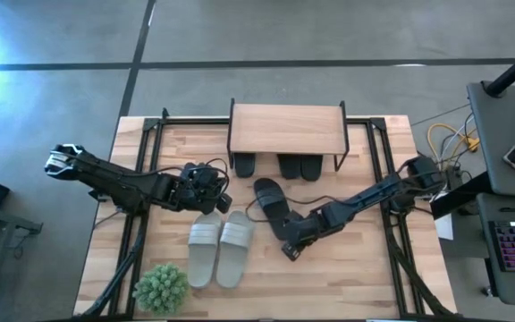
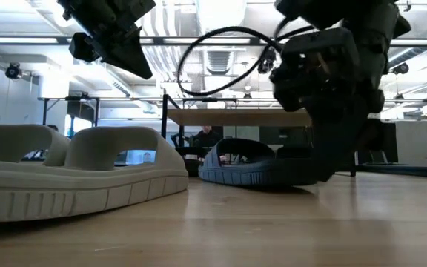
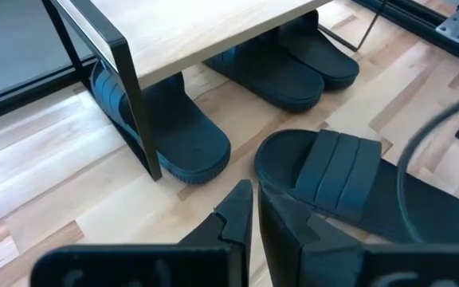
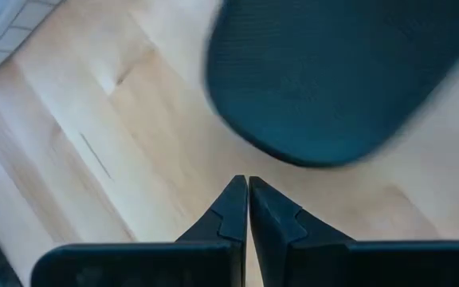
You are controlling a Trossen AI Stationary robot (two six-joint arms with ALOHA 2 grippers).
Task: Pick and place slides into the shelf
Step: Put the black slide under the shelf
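Potted plant (image 1: 161,288) at the near table edge; pale slide pair (image 1: 219,248) side by side just behind it; right gripper (image 1: 291,249) fingers closed, empty, tip at the heel of a loose black slide (image 1: 271,202) lying mid-table; left gripper (image 1: 223,203) closed, empty, raised beside that slide; farther back, shelf (image 1: 286,128) with three black slides (image 3: 281,68) tucked under its plank.

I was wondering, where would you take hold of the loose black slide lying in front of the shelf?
Probably by its wide strap, from above. The black slide lies sole-down on the table, so the strap arches clear of the footbed, leaving room for one finger underneath. The flat sole edges offer less to pinch.
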